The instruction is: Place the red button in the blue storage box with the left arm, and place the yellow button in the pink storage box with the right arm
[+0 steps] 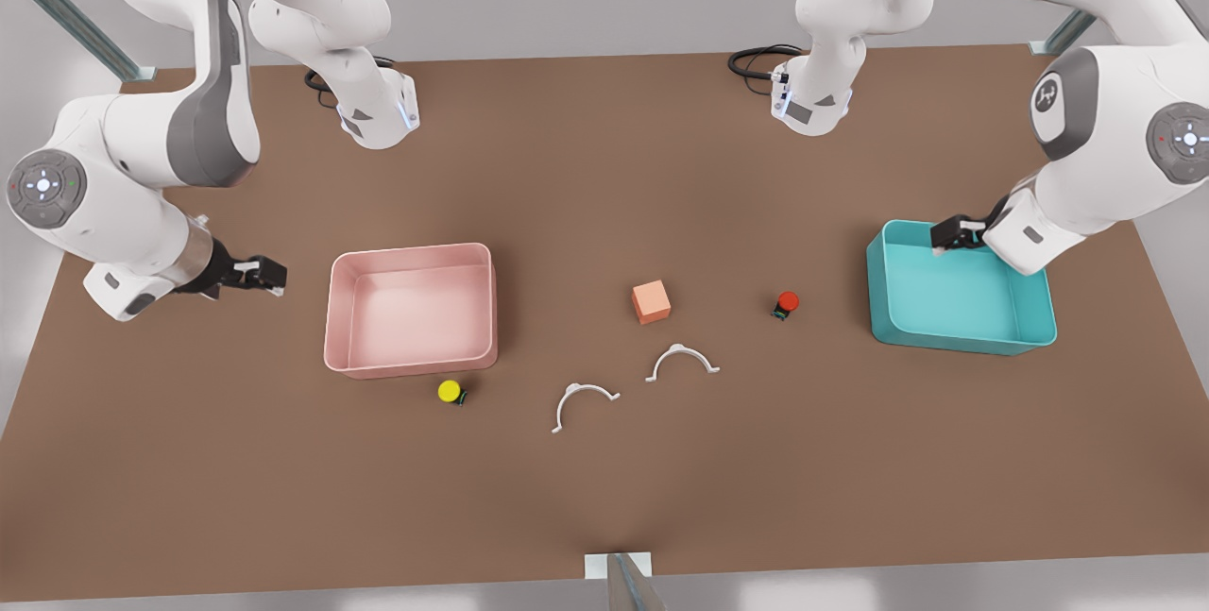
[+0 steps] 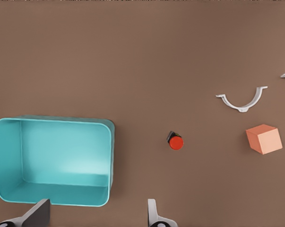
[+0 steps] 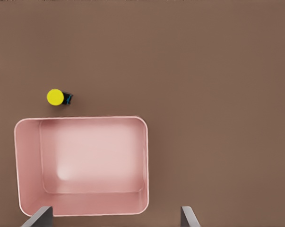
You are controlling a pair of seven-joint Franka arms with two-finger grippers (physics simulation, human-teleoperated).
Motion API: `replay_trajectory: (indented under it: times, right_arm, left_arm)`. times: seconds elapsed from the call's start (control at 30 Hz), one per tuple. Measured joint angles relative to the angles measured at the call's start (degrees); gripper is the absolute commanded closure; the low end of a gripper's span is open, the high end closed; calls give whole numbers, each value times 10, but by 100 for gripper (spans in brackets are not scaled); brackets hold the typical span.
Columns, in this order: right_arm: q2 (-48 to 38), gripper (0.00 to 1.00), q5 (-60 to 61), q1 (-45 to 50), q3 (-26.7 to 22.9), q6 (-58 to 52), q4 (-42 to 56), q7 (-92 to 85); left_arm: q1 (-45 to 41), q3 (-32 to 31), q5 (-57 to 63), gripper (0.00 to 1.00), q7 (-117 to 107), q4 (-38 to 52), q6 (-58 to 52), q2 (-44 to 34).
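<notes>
My left gripper (image 1: 947, 235) hangs over the far-left corner of the blue storage box (image 1: 1030, 339), at the right of the front view; its fingers (image 2: 38, 213) stand wide apart with nothing between them, their tips at the bottom edge of the left wrist view. The red button (image 1: 787, 303) sits on the brown table (image 1: 604, 498) to the left of the blue box in the front view, apart from it, right of center. My right gripper (image 1: 264, 275) hovers at the left of the front view, just left of the pink storage box (image 1: 412, 367); its fingers (image 3: 40, 217) are also spread wide and empty. The yellow button (image 1: 450, 392) lies on the table just below the pink box's near wall in the front view, near its right corner, not touching it. Both boxes are empty inside. An orange cube (image 1: 652, 301) rests near the center of the front view, between the pink box and the red button. Two white curved clips lie below it: one (image 1: 682, 362) just under the cube, the other (image 1: 582, 401) lower and to the left.
</notes>
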Motion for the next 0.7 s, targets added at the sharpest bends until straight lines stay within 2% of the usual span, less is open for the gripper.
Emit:
replay_trajectory:
  times: [0.1, 0.27, 0.4, 0.53, 0.7]
  right_arm:
    - [6, 0, 4, 0, 9, 9, -1, 1]
    - [52, 0, 14, 21, 26, 36, 1, 8]
    - [105, 0, 20, 51, 29, 72, 2, 25]
    - [168, 0, 23, 66, 35, 114, 6, 44]
    - [243, 0, 23, 71, 50, 192, 10, 70]
  left_arm:
    - [-21, -2, 1, 0, 2, 0, 10, 12]
    - [-125, -3, -13, 0, 6, -16, 61, 66]
    - [-163, -3, -39, 1, 21, -146, 151, 63]
    - [-167, -3, -48, 1, 43, -303, 280, 22]
    - [-158, 0, -51, 1, 73, -383, 417, 17]
